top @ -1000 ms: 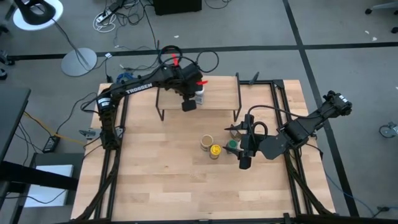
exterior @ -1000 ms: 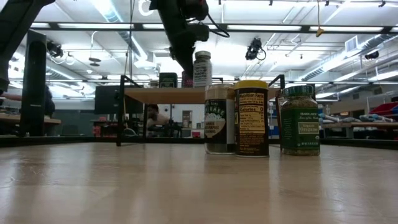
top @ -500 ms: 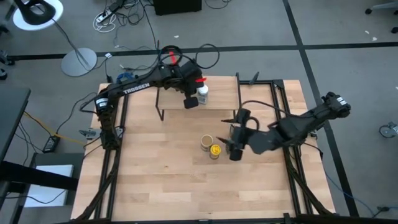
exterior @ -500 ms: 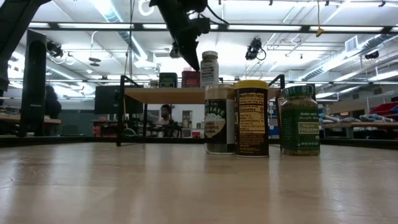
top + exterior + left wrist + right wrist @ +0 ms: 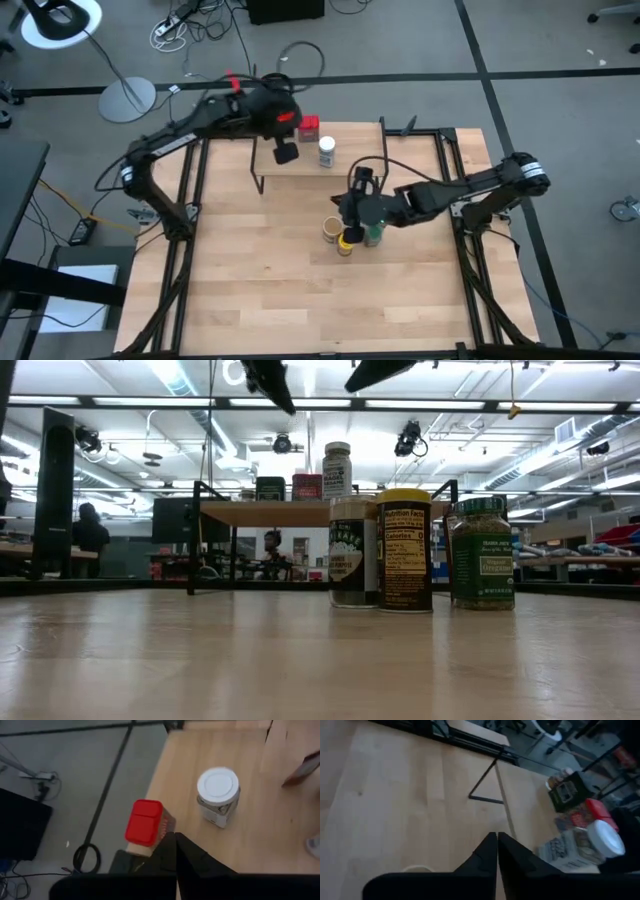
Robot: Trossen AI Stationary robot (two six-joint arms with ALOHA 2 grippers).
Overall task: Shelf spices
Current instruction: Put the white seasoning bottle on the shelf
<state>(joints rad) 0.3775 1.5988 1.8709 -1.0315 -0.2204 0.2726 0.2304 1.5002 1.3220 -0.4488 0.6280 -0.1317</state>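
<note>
High view: the table (image 5: 260,290) carries the shelf (image 5: 355,155) at its far side. The left gripper (image 5: 285,152), pinched shut and empty, hangs over the shelf's left part; the red tin (image 5: 308,126) and white-lidded jar (image 5: 326,151) stand just beside it. The right gripper (image 5: 352,212), closed with nothing in it, hovers above the brown canister (image 5: 332,229), yellow-lidded jar (image 5: 347,241) and green jar (image 5: 374,234).
</note>
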